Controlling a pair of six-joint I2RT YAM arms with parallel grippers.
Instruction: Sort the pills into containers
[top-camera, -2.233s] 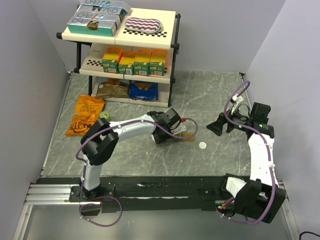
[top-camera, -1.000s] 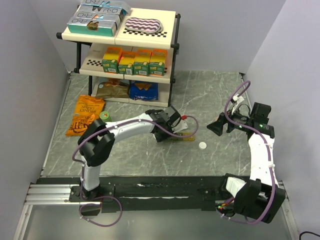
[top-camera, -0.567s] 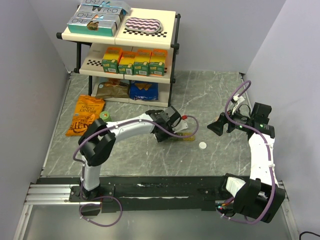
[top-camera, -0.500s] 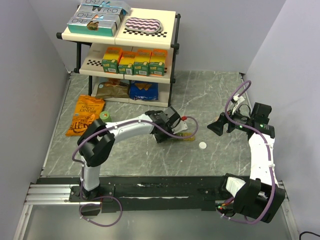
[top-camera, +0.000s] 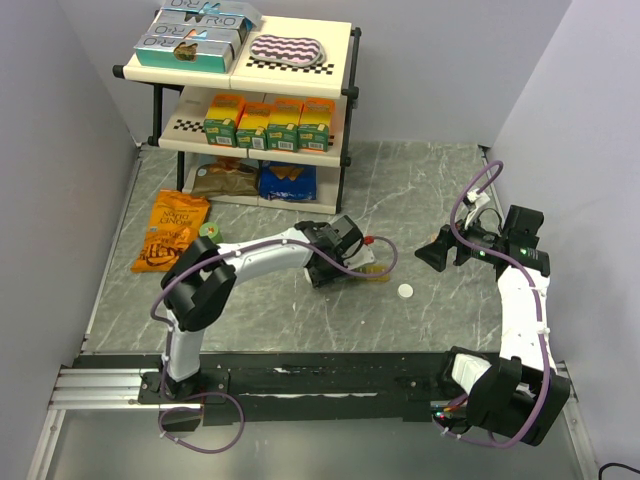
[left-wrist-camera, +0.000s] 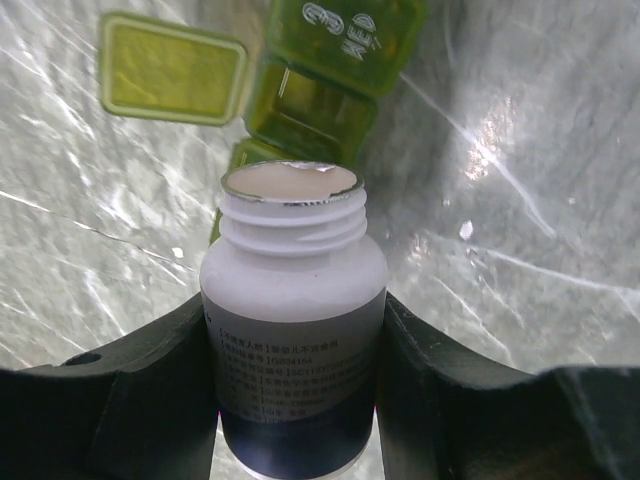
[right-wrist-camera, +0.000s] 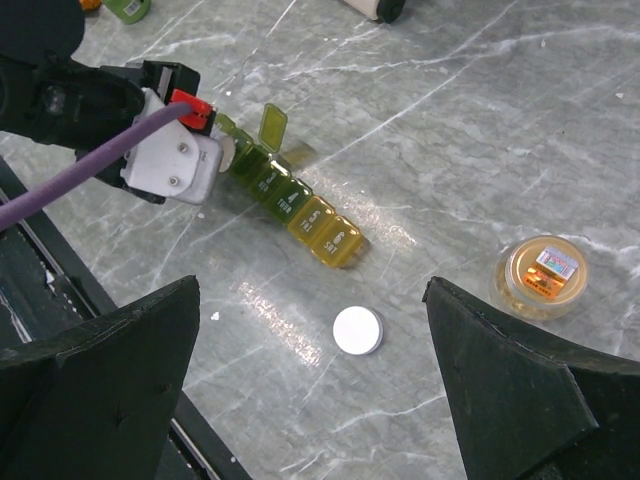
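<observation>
1. Grey marbled tabletop (top-camera: 420, 190) between grey walls is your workspace. Nearest the arm bases lies a small round white cap (top-camera: 404, 291), apart from the bottle it presumably belongs to.
2. Your left gripper (left-wrist-camera: 295, 370) is clenched on a white plastic pill bottle with a dark label (left-wrist-camera: 292, 290). The bottle is uncapped, and its mouth points toward the long strip of olive-to-yellow translucent compartments (right-wrist-camera: 290, 200) lying on the table just beyond it.
3. One square green lid (left-wrist-camera: 172, 68) on the strip is flipped open, so I judge the step in hand to be pouring into that open compartment. Line the bottle mouth directly over it before you tip. Tilt slowly so pills come out singly, and stay low so they don't bounce onto the marble.
4. Your right gripper (top-camera: 432, 254) hangs released, holding nothing, to the right of the strip. You could use it to steady the yellow end if the strip slides.
5. You cannot tell whether the bottle mouth is foil-sealed or clear, or whether there are pills inside. The bottle hides the compartment directly under it. From above, the left wrist covers much of the strip. No compartment's contents can be made out.
6. Farthest back, the cream three-tier shelf rack (top-camera: 245, 90) plays no part in this step.
</observation>
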